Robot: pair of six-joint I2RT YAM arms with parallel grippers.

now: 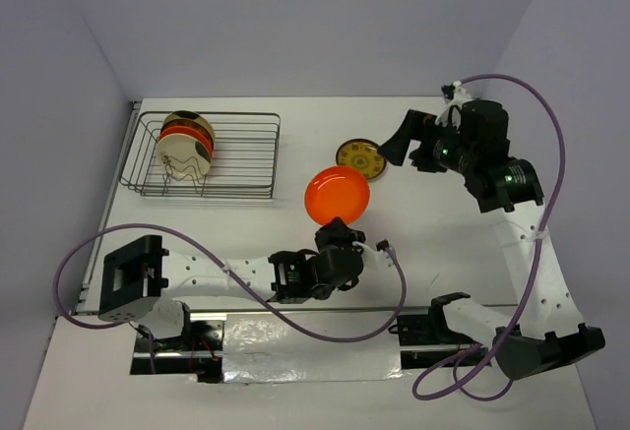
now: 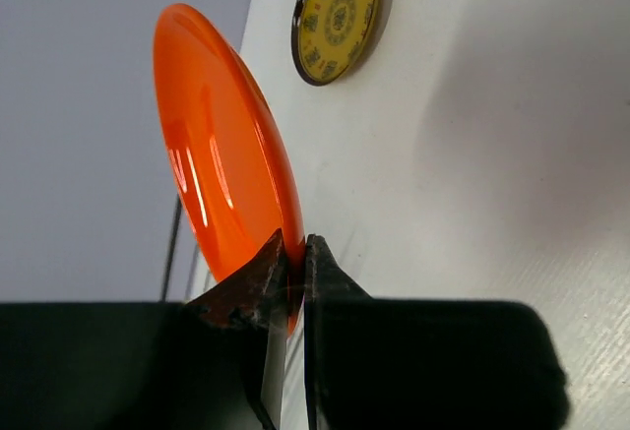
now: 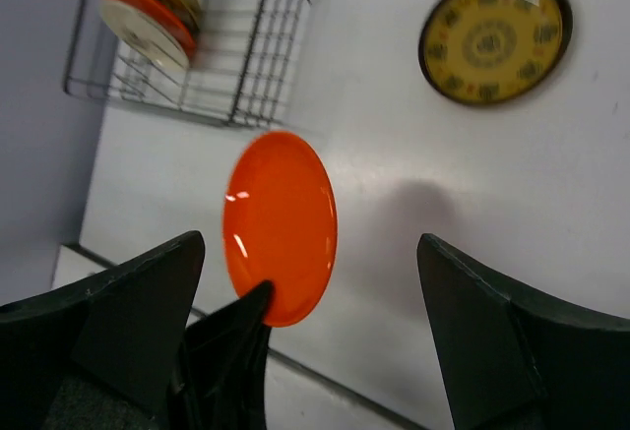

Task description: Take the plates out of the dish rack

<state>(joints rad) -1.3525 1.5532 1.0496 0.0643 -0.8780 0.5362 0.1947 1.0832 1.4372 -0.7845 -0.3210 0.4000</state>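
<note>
My left gripper [image 1: 338, 225] [image 2: 295, 253] is shut on the lower rim of a plain orange-red plate [image 1: 337, 194] [image 2: 217, 154] [image 3: 281, 218], holding it on edge above the table. A yellow-gold plate with dark rings [image 1: 360, 158] [image 2: 338, 19] [image 3: 495, 36] lies flat on the table just beyond it. My right gripper [image 1: 399, 140] [image 3: 310, 253] hovers open beside the yellow plate, nothing between its fingers. The dark wire dish rack [image 1: 236, 115] [image 3: 271, 46] stands at the back left. In its left end stand beige, orange-red and cream plates [image 1: 187, 140] [image 3: 148, 7].
Purple cables [image 1: 246, 297] loop over the near part of the table by the arm bases. A grey wall borders the table's left edge, close to the rack. The left arm's black base block [image 1: 128, 275] sits at the near left.
</note>
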